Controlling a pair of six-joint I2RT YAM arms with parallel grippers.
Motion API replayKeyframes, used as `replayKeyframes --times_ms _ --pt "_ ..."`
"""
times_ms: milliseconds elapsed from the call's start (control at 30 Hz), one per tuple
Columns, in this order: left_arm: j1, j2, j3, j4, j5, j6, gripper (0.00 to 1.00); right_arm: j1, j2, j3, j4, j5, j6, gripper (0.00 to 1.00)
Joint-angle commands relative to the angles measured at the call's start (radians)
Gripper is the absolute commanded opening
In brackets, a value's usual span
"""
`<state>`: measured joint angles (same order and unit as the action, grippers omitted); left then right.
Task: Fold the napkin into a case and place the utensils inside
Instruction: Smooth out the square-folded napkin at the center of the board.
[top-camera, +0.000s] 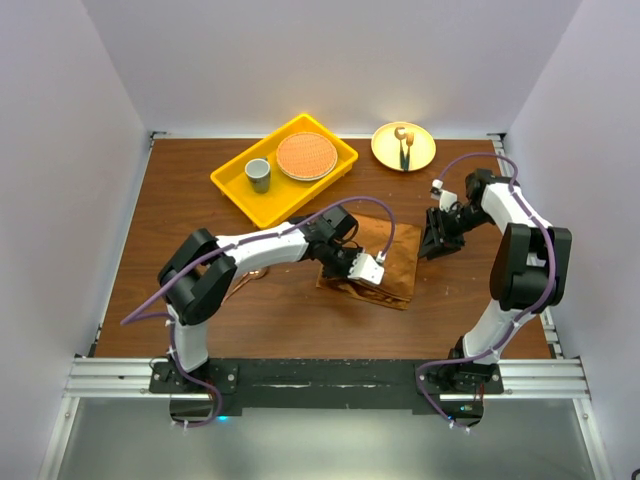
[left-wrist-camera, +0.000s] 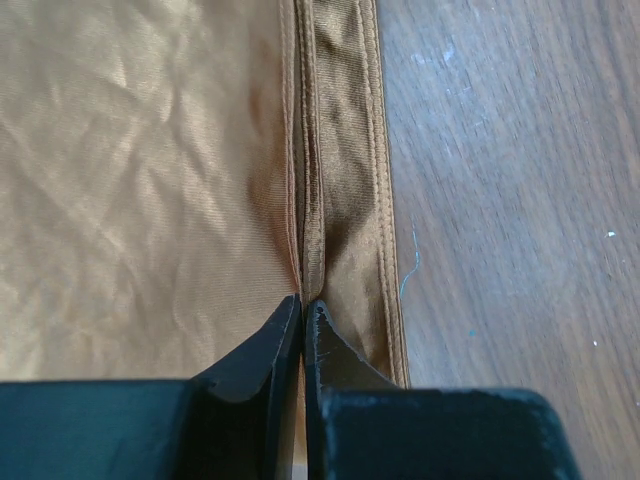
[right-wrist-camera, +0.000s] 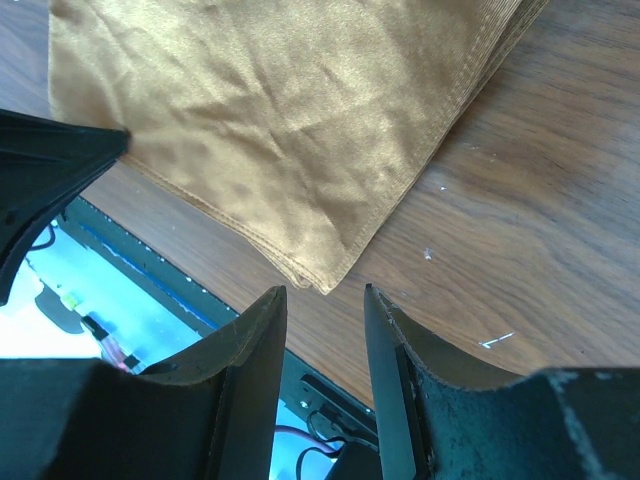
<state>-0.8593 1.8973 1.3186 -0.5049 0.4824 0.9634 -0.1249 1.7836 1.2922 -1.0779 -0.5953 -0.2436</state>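
Observation:
The rust-brown napkin (top-camera: 392, 252) lies folded into a layered rectangle on the wooden table. It fills the left and middle of the left wrist view (left-wrist-camera: 150, 180) and the top of the right wrist view (right-wrist-camera: 290, 130). My left gripper (top-camera: 342, 272) is low at the napkin's front edge, and its jaws (left-wrist-camera: 302, 303) are shut on a raised hem fold. My right gripper (top-camera: 432, 245) hovers open and empty beside the napkin's right side, with the gap (right-wrist-camera: 325, 292) just off a folded corner. A small copper-coloured piece, perhaps the spoon (top-camera: 253, 272), peeks out under my left forearm.
A yellow tray (top-camera: 235, 185) at the back holds a grey cup (top-camera: 258, 174) and a round orange plate (top-camera: 306, 156). A yellow plate (top-camera: 420, 155) at the back right carries two short dark-handled, gold-tipped utensils (top-camera: 404, 145). The black table rail (right-wrist-camera: 330, 400) runs along the table's front edge.

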Motion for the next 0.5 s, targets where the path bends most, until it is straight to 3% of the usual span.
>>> replayKeyframes --times_ms 0,467 --pt "0.013 -0.041 0.01 -0.026 0.036 0.043 0.09 -0.002 0.014 0.042 -0.014 -0.029 -0.008 0.41" --pt "0.016 -0.033 -0.015 -0.063 0.067 0.103 0.09 -0.002 0.022 0.042 -0.007 -0.032 -0.002 0.41"
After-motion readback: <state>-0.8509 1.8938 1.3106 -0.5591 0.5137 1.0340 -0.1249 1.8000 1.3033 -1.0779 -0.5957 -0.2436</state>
